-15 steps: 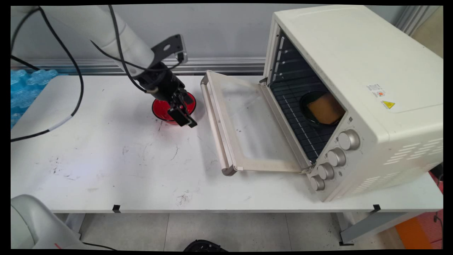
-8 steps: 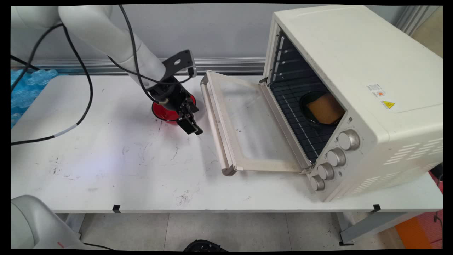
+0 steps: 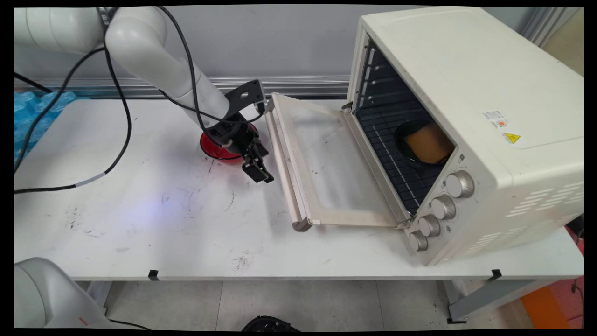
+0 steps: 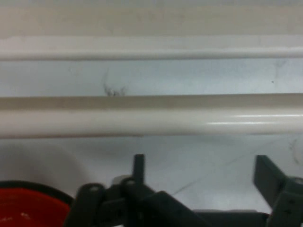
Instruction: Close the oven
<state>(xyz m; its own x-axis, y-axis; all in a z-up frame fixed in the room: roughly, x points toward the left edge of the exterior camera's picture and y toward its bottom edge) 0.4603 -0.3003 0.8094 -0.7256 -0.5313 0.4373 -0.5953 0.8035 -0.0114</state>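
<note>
Your end effector hangs open and empty just left of the oven door's handle bar, which runs crosswise ahead of it, red bowl behind.

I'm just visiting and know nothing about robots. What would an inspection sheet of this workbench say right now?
Surface: white table, scuffed with dark marks.
Things: cream toaster oven on the right, its door folded down flat; a dark dish holding a yellow-brown slab sits on the rack inside. A red bowl stands left of the door.
Clutter: nothing seen.
Gripper: black gripper, open, empty, low over the table between the red bowl and the door handle, which lies straight ahead of it in the hand view.
Cables: black cables hang from the arm.
Surroundings: grey wall behind; blue wrapping at far left; tiled floor below.
</note>
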